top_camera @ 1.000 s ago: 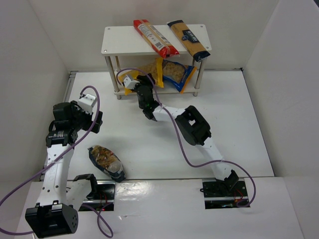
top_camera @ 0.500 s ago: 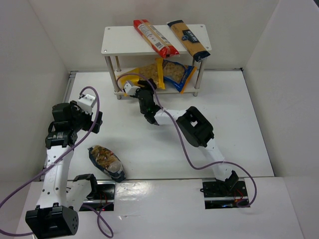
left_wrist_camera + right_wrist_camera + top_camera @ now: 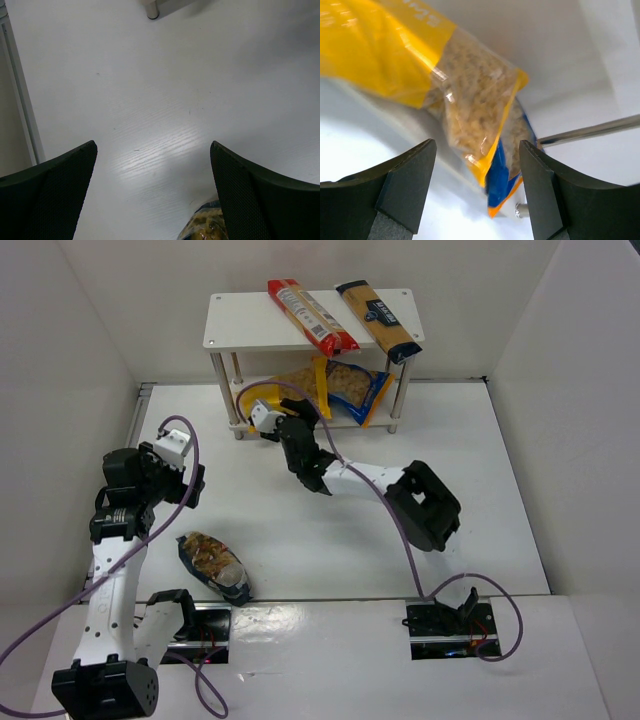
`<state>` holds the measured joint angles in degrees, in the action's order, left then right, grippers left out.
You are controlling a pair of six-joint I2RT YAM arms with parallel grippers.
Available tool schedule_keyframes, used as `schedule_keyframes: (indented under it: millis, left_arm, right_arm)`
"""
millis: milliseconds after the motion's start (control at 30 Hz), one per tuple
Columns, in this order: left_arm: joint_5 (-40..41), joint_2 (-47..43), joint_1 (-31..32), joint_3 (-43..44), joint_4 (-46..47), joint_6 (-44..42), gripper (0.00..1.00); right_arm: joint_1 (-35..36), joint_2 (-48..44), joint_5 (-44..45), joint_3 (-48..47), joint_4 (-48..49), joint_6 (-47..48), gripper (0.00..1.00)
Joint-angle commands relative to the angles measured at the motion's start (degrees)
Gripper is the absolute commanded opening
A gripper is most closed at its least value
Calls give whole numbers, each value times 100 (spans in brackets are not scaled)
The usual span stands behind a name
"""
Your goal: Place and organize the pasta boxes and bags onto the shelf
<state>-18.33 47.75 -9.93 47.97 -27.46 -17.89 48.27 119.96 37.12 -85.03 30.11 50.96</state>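
The white shelf (image 3: pixel 240 322) stands at the back. A long red pack (image 3: pixel 312 316) and a long yellow-navy pack (image 3: pixel 378 320) lie on its top board. On the lower board lie the yellow bag (image 3: pixel 300 383) (image 3: pixel 470 90) and the blue-yellow bag (image 3: pixel 364 392) (image 3: pixel 506 172). My right gripper (image 3: pixel 288 410) (image 3: pixel 477 185) hangs open just in front of the lower tier, the yellow bag beyond its fingertips and nothing between them. A dark clear bag of brownish pasta (image 3: pixel 213 565) (image 3: pixel 205 227) lies on the table. My left gripper (image 3: pixel 192 483) (image 3: pixel 152 195) is wide open above the table beside that bag.
White walls close in the table on the left, back and right. A shelf post (image 3: pixel 590 132) shows to the right of the bags, and a post foot (image 3: pixel 152 10) stands ahead of the left gripper. Purple cables trail from both arms.
My right gripper has opened wider and drawn back a little from the lower tier, leaving the yellow bag on the shelf. Its elbow swung right. The left arm has hardly moved.
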Motion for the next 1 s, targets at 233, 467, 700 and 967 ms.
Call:
schedule_keyframes:
  millis: [233,467,700,967]
  left_arm:
    - [-145,-125,-35,20,110,74,99]
    - [-93,-73,-35,73,110,251,99]
    - [197,208,-35,204,-13,505,99]
    - [391,552,-35,328,-172,567,99]
  right_arm:
    - [376,-2713,-1577,1049,-3555,-2187,76]
    - [-833,-3524,-2540,2228,-4301,-3065,100]
    - [-3451,-3339,-3624,1490,-5884,-4102,100]
    - [-3975,-3513,-3712,1630,-6377,-4736,100]
